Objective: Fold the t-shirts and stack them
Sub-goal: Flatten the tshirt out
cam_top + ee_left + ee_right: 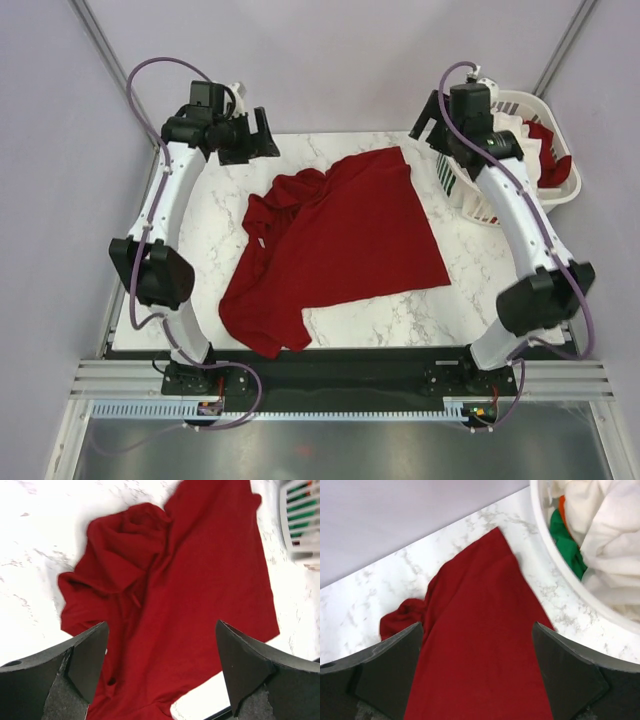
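Observation:
A dark red t-shirt [340, 240] lies spread and partly bunched on the marble table, its crumpled part at the far left. It also shows in the left wrist view [190, 590] and the right wrist view [480, 645]. My left gripper [262, 135] hangs open and empty above the table's far left edge. My right gripper [428, 122] hangs open and empty above the far right, beside the basket. More shirts, white [605, 535] and dark red [552, 160], lie in the basket.
A white slotted basket [495, 215] stands at the far right of the table, with green and orange cloth [565, 540] inside. Grey walls close in at the back and sides. The marble table [200, 240] ends at a black front edge.

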Tool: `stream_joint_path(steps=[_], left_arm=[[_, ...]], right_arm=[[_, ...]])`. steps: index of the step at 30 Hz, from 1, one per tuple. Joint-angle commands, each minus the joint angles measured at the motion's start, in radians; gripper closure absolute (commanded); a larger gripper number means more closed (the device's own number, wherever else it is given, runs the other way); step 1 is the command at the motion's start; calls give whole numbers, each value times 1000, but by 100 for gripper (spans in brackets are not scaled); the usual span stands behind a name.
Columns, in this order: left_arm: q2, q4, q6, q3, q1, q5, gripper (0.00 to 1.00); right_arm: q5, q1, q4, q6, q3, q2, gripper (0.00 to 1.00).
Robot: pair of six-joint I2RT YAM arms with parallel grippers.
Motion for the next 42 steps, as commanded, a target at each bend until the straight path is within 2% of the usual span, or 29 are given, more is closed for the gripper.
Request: stream_joint_path(steps=[1, 4, 7, 9, 11, 13, 22, 31, 37, 41, 42], left_arm=[[-21, 121, 25, -187, -55, -62, 6], [37, 157, 4, -210, -112, -85, 11], [117, 161, -18, -179, -166, -146, 11], [139, 161, -62, -177, -178, -198, 8], [152, 172, -117, -223, -186, -257, 5], [159, 177, -136, -236, -186, -266, 5], [200, 315, -246, -299, -187, -328, 9], [324, 355, -297, -198, -189, -324, 18], [375, 358, -338, -145, -189, -330, 30], [386, 355, -338, -113, -189, -355, 54], [381, 351, -337, -105, -189, -359, 57]], right_arm=[[-71, 35, 117, -7, -270, -88, 2], [-149, 48, 194, 8, -451, -134, 2], [-212, 49, 249, 5, -589, -169, 2], [-224, 57, 257, -6, -645, -204, 2], [-224, 77, 266, -22, -778, -287, 2], [-226, 77, 269, -26, -820, -301, 2], [-224, 78, 232, -98, -857, -339, 2], [-254, 78, 234, -105, -857, -316, 2], [-249, 77, 237, -108, -863, -306, 2], [-255, 77, 245, -108, -871, -295, 2], [-258, 77, 245, -108, -872, -295, 2]])
